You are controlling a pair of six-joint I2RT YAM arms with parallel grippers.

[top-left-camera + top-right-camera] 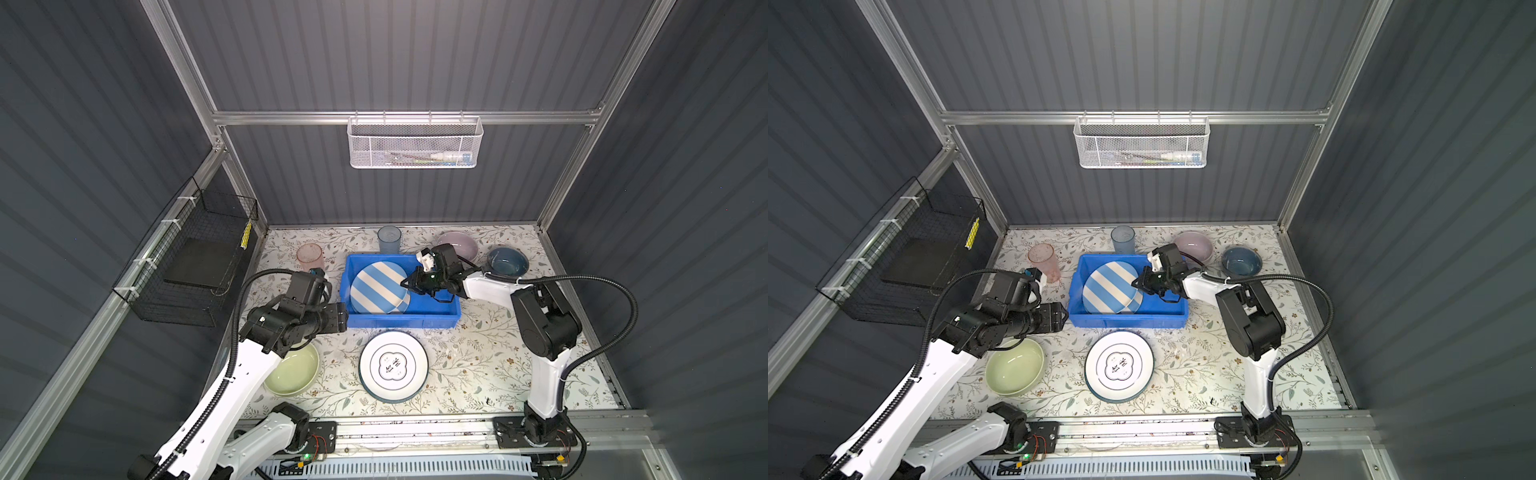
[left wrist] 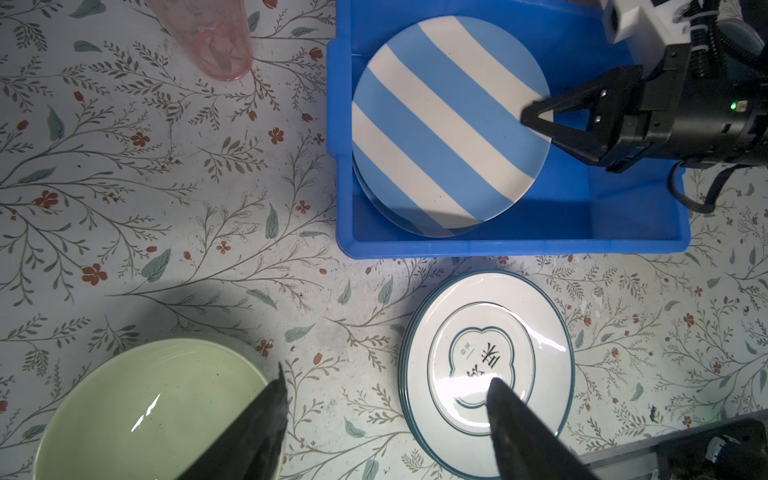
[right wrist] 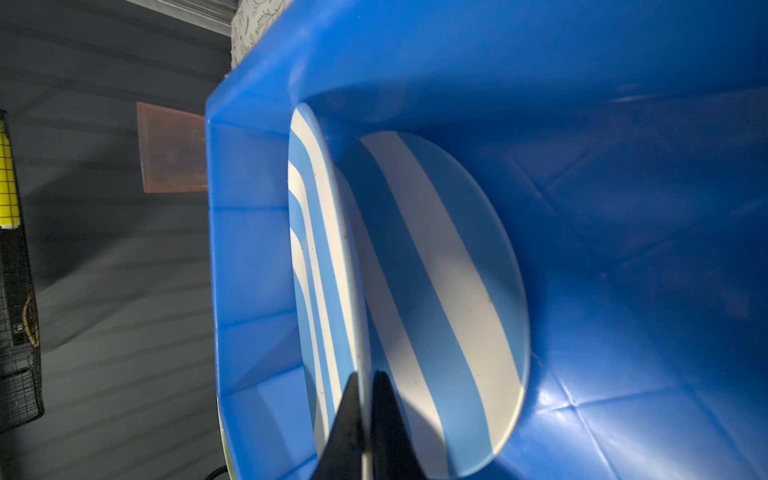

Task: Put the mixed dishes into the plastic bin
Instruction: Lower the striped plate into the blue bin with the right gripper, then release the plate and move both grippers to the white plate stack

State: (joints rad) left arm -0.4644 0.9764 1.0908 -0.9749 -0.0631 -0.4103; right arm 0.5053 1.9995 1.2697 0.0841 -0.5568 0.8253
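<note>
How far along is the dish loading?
Done: one striped plate lies in the blue bin. In hand: right jaws shut on the rim of a second striped plate, tilted inside the bin. Remaining: emblem plates, green bowl, pink bowl, dark-blue bowl, pink tumbler, blue tumbler, all on the table. Left jaws open, empty.

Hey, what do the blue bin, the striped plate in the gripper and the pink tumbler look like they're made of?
The blue bin looks like moulded plastic: ribbed rim, soft sheen. The striped plate is likely glazed ceramic, possibly melamine: smooth, thin-edged. The pink tumbler is probably translucent plastic: background shows faintly through.
</note>
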